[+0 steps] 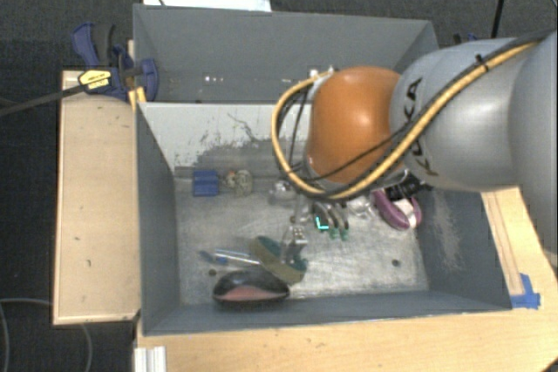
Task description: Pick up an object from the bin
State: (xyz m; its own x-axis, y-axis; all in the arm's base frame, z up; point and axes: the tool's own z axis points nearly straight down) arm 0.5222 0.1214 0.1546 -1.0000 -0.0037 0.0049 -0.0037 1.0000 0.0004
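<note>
The arm [488, 126] entered the grey metal bin [161, 222] from the right side of the camera view, with its orange cover [349, 122] positioned over the centre of the bin and its cables [281, 139] looped around the left side of that cover. The gripper [301, 240] hung below the cover, low over the bin floor and slightly forward of the centre. Its state, released or clenched, could not be determined, and no item was seen held in it. The item nearest the gripper was an olive-green flattish item [281, 261], which lay on the floor at front centre, just below and left of the gripper; contact between the two could not be confirmed. A dark oval item with a pinkish face [251, 290] lay against the front wall, touching or just beside the olive-green item. A thin blue pen-like stick [227, 257] lay just left of both. A small blue block [205, 183] and a pale round item [238, 180] sat side by side near the rear wall, on the left, well apart from the gripper. A purple-and-white item [397, 211] lay to the right, partly hidden under the arm.
</note>
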